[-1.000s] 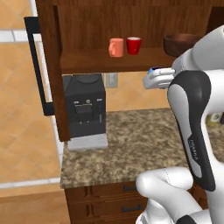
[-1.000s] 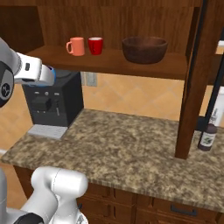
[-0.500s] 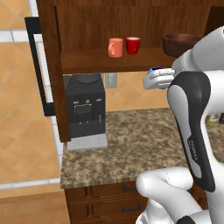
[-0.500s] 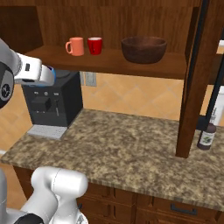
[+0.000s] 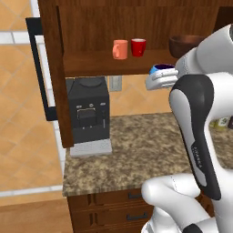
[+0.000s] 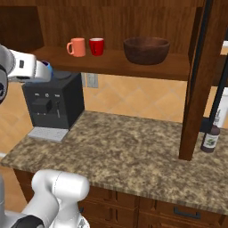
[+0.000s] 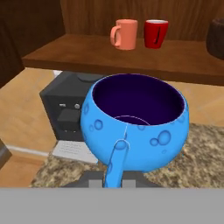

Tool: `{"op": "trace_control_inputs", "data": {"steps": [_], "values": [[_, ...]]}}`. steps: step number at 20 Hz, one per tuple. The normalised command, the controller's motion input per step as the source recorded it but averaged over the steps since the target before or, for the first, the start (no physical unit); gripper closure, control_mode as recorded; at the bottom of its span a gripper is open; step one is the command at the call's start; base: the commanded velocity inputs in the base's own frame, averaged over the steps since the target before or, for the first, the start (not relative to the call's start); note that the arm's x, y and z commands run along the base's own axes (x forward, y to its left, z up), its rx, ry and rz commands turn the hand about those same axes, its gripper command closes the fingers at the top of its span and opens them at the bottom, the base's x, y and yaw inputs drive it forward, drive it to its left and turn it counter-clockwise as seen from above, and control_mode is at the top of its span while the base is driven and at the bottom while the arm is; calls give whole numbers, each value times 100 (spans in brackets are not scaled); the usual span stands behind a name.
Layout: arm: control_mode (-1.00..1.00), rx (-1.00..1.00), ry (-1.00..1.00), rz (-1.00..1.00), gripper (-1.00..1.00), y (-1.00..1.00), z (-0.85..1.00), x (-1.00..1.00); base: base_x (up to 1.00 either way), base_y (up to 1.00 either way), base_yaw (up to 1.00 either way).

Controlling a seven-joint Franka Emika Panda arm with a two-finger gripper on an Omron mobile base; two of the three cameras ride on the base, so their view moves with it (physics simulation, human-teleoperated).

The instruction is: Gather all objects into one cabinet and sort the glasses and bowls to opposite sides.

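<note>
Shelf height is the whole story: the blue vessel (image 7: 135,122) hangs in the gripper (image 5: 160,80) just below and in front of the shelf (image 6: 111,60), out over the counter (image 6: 133,151) beside the coffee machine (image 5: 87,113). From the hand view the shelf's front edge runs across above the vessel's rim, so the load looks to need a lift and then a push forward to land inside the cabinet (image 5: 54,68).

Fingers are closed on the vessel; its handle (image 7: 116,162) points back toward the hand, and the dark interior looks empty.

On the shelf, the pink cup (image 6: 76,46) and the red cup (image 6: 96,46) stand close together toward the left end, the pink one's handle to the left, near the open door (image 5: 43,68) with its black bar handle. The brown bowl (image 6: 146,50) sits well apart from them toward the right end, near the cabinet's right wall. Between cups and bowl lies a bare stretch of shelf. Whether the blue one belongs by the bowl is my guess only.
</note>
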Motion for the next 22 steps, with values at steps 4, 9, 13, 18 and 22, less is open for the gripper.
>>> {"op": "trace_control_inputs", "data": {"steps": [4,9,13,18,22], "values": [[-100,1,-1,16,100,-12,14,34,0,0,0],[-100,2,0,37,100,2,-8,51,0,0,0],[-100,0,0,32,100,24,-29,76,0,0,0],[-100,0,-7,17,100,48,-3,42,0,0,0],[-100,-11,-20,2,100,39,28,20,0,0,0]]}}
